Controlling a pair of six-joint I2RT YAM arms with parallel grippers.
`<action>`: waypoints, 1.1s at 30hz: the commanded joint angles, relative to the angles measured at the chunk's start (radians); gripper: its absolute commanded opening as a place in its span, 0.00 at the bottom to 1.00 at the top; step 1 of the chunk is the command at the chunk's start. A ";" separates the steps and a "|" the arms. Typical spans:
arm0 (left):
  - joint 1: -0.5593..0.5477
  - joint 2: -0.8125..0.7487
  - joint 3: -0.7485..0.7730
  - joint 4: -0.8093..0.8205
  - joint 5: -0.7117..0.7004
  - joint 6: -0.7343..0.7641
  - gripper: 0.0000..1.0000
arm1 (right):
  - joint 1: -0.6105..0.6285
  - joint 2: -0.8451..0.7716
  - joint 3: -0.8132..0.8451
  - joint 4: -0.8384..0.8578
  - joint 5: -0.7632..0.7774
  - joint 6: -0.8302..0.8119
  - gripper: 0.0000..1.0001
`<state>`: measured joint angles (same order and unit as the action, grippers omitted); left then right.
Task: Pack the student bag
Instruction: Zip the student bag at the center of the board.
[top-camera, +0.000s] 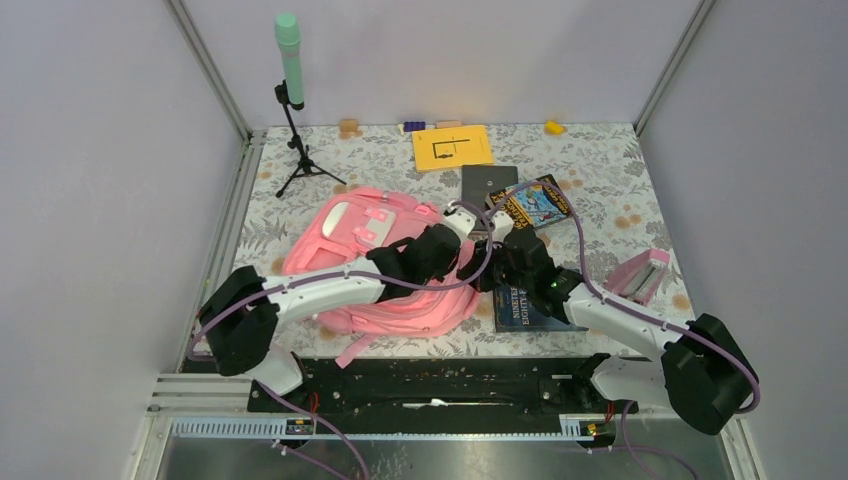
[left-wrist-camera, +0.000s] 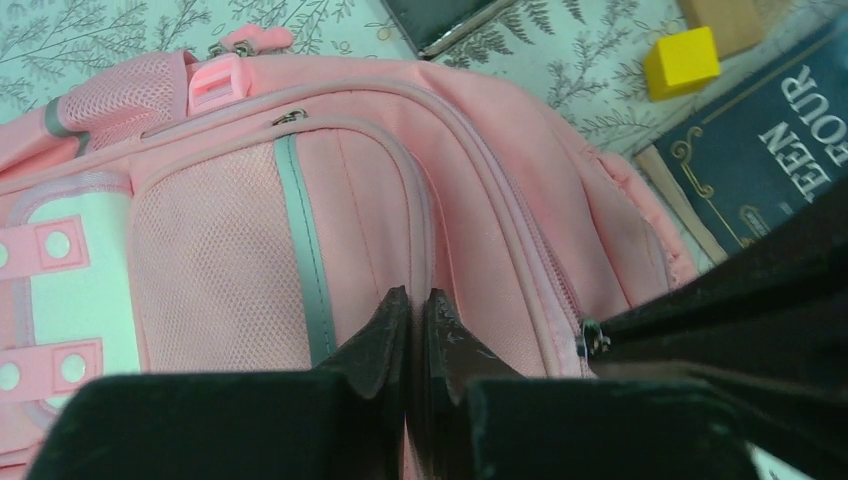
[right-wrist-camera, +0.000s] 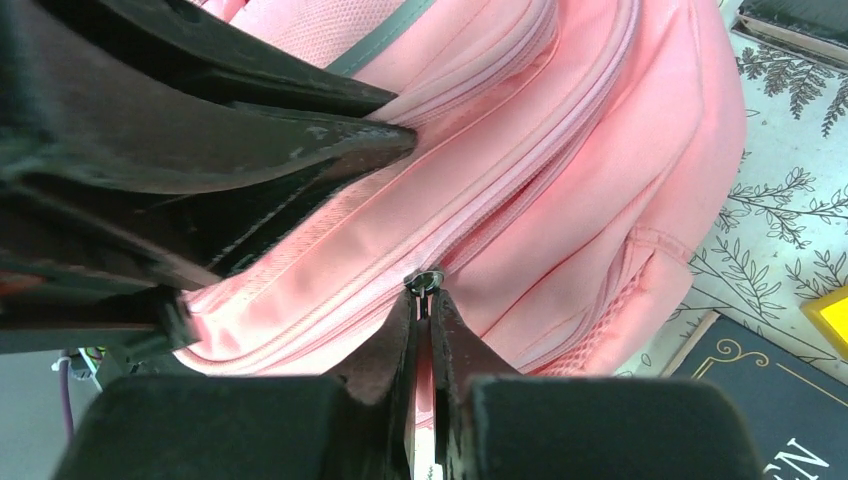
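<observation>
Pink bag (top-camera: 405, 305), gripped at its zipper
Right gripper (right-wrist-camera: 426, 300) pinches the zipper pull (right-wrist-camera: 425, 281); left gripper (left-wrist-camera: 415, 300) pinches the piped edge of the bag's front pocket nearby.

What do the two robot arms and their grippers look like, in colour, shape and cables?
Both the left arm and the right arm have white tube-like links between bulky black joints. A thin purple cable runs along each. The left gripper and the right gripper each have two black, wedge-shaped fingers with scuffed tips.
</observation>
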<state>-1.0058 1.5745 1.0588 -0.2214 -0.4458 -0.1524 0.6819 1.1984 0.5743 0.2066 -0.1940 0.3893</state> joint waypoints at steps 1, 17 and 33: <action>0.006 -0.131 -0.066 -0.001 0.152 0.089 0.00 | -0.008 -0.039 0.029 -0.028 0.076 -0.059 0.00; -0.014 -0.386 -0.132 -0.187 0.487 0.333 0.00 | -0.102 -0.056 0.116 -0.138 0.140 -0.210 0.00; -0.045 -0.270 0.033 -0.210 0.567 0.549 0.00 | -0.125 -0.228 0.045 -0.367 0.123 -0.230 0.00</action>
<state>-1.0206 1.2659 0.9951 -0.4004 0.0227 0.3126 0.6022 1.0431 0.6342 -0.0532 -0.2173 0.2119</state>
